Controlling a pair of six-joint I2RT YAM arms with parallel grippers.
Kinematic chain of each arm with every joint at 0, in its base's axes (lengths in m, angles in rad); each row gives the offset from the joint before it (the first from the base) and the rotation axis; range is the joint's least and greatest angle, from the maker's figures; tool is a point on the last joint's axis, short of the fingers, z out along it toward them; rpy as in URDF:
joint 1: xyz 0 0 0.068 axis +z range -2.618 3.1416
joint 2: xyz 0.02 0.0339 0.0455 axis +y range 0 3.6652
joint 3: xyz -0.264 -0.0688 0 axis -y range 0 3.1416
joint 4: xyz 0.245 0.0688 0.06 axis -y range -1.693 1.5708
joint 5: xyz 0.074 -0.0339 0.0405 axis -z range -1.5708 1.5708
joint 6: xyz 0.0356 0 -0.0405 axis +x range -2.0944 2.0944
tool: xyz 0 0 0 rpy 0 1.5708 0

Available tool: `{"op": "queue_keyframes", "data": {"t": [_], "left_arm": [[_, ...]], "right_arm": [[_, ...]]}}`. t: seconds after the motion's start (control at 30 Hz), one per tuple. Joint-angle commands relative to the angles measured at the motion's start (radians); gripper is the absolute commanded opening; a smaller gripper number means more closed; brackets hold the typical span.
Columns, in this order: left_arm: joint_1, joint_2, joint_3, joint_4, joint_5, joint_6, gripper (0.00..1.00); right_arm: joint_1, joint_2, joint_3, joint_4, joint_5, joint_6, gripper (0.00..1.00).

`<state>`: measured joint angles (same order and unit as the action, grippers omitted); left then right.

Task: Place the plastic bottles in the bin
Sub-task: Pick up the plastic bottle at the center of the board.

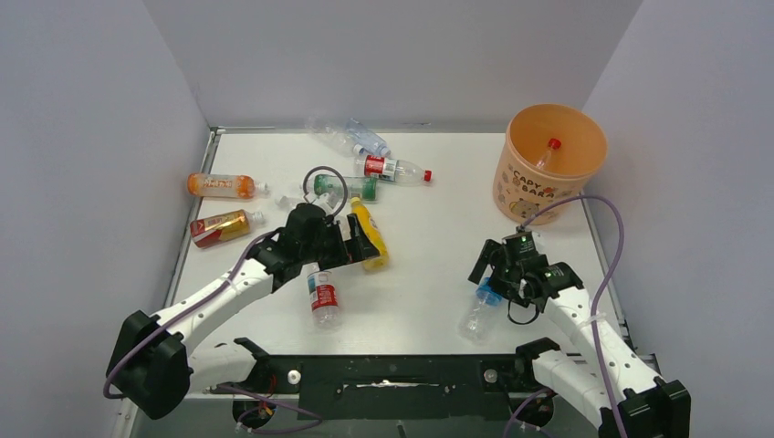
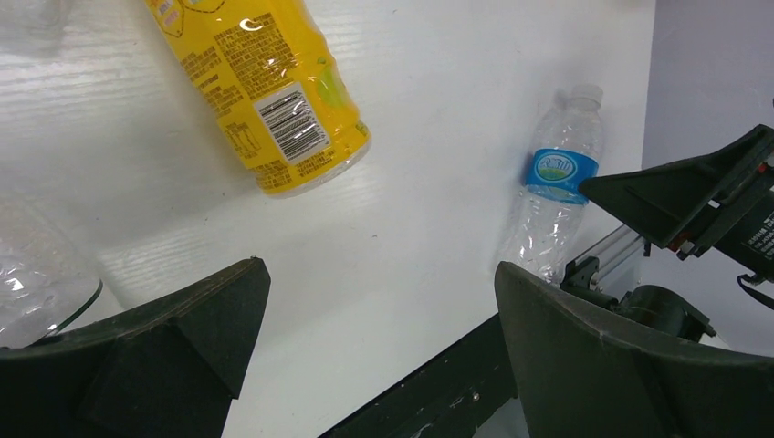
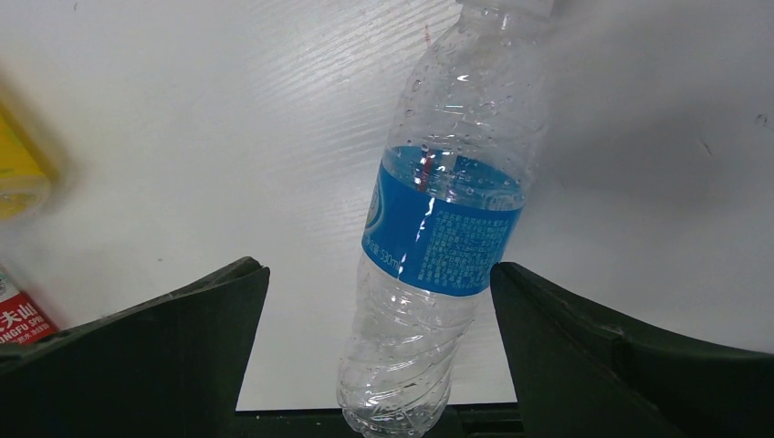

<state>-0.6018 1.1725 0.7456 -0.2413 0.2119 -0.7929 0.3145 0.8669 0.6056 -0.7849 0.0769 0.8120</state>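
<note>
The pale-orange bin point(image 1: 511, 178) stands at the back right with a red-capped bottle point(image 1: 548, 153) inside. My right gripper point(image 1: 486, 278) point(image 3: 379, 274) is open and straddles a clear bottle with a blue label point(image 3: 443, 228) point(image 1: 479, 310) that lies on the table. My left gripper point(image 1: 358, 242) point(image 2: 379, 274) is open and empty, next to the yellow bottle point(image 1: 370, 235) point(image 2: 265, 91). A clear red-labelled bottle point(image 1: 323, 297) lies under the left arm. Orange point(image 1: 219, 185), red-gold point(image 1: 219, 227), green point(image 1: 347, 187) and further clear bottles point(image 1: 392, 169) point(image 1: 360, 139) lie behind.
White walls close the table point(image 1: 438, 237) on three sides. A black rail point(image 1: 392, 374) runs along the near edge between the arm bases. In the left wrist view the blue-labelled bottle point(image 2: 557, 201) lies beside the right arm's black finger point(image 2: 694, 205).
</note>
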Motion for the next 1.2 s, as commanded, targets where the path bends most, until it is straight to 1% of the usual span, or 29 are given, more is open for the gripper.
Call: {"op": "queue_keyframes", "data": {"t": [0.0,0.2,0.47,0.73,0.97,1.17], "left_arm": [[-0.004,0.018,0.053,-0.035,-0.049,-0.036,0.98],[-0.012,0.092,0.072,0.035,-0.029,-0.114,0.98],[-0.049,0.133,0.089,0.048,-0.079,-0.154,0.98],[-0.066,0.118,0.061,0.084,-0.088,-0.177,0.98],[-0.068,0.111,0.039,0.112,-0.053,-0.163,0.98],[-0.069,0.015,-0.002,0.122,-0.046,-0.155,0.98]], "right_arm": [[0.018,0.011,0.026,0.016,0.015,0.068,0.98],[0.027,0.042,0.077,0.012,0.040,0.066,0.98],[0.028,0.063,0.073,0.046,0.030,0.051,0.98],[0.028,0.094,0.060,0.078,0.018,0.039,0.98],[0.028,0.123,0.053,0.091,0.013,0.033,0.98],[0.033,0.132,0.056,0.096,-0.001,0.025,0.98]]}}
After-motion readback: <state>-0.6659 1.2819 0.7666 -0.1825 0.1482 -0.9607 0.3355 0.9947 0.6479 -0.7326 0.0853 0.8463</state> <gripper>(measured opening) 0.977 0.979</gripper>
